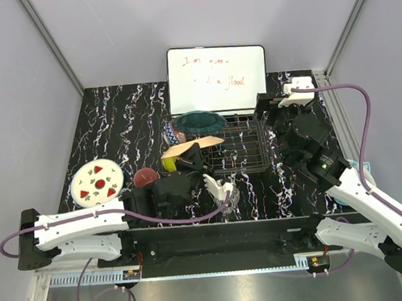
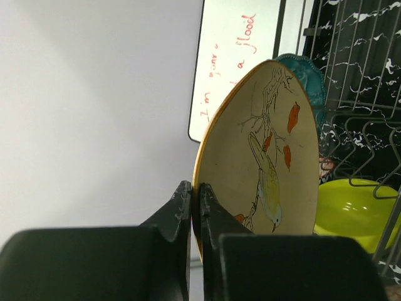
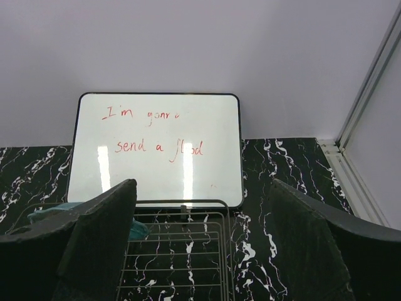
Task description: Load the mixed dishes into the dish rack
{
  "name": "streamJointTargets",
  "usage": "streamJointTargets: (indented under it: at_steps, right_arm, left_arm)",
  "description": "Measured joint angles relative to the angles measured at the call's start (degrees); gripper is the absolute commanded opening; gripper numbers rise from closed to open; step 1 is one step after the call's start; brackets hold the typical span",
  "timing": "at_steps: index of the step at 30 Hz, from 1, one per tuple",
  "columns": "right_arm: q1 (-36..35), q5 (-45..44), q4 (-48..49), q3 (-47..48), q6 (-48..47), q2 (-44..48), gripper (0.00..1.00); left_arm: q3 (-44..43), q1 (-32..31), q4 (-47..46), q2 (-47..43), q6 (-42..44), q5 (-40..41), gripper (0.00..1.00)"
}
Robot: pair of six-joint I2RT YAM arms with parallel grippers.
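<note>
The left gripper (image 2: 193, 195) is clenched on the rim of the peach plate (image 2: 269, 163), holding it at the nine o'clock side of the dish rack (image 1: 246, 147), so loading this plate appears to be the step in hand. The right gripper (image 3: 200, 188) hangs released and empty near the rack's two o'clock corner. Next, the plate likely needs moving toward three o'clock and lowering between wires, clear of the teal plate (image 1: 199, 121).

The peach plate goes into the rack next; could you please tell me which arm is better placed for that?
Left, I'd say. The left end effector is shut on the peach plate at its rim, holding it on edge over the left part of the rack. The right end effector is open and empty, facing the whiteboard.
</note>
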State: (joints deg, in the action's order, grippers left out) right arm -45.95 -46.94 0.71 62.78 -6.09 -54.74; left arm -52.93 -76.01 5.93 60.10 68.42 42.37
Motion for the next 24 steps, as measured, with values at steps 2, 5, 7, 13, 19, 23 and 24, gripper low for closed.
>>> streamJointTargets:
  at_steps: [2, 5, 7, 13, 19, 23, 24]
  right_arm:
    - [0.0, 0.0, 0.0, -0.2, 0.2, 0.0, 0.93]
    - [0.0, 0.1, 0.0, -0.6, 0.5, 0.0, 0.93]
    - [0.0, 0.3, 0.0, -0.7, 0.6, 0.0, 0.93]
    - [0.0, 1.2, 0.0, -0.9, 0.7, 0.0, 0.93]
    - [0.0, 1.6, -0.1, -1.1, 1.0, 0.0, 0.93]
    - [0.0, 1.6, -0.1, -1.6, 1.0, 0.0, 0.93]
    - [0.0, 1.6, -0.1, -1.7, 1.0, 0.0, 0.93]
  left_arm:
    - [2.4, 0.0, -2.4, -0.9, 2.9, -1.9, 0.00]
    - [5.6, 0.0, -4.8, -2.1, 6.8, -4.8, 0.00]
    - [6.9, 0.3, -6.2, -2.3, 8.7, -6.6, 0.00]
    - [10.0, 3.2, -10.1, -2.3, 13.4, -13.0, 0.00]
    - [10.0, 6.9, -12.6, -0.9, 15.1, -16.5, 0.00]
    - [9.9, 9.4, -14.2, 1.1, 15.6, -18.5, 0.00]
    - [9.9, 9.9, -14.5, 1.7, 15.6, -18.8, 0.00]
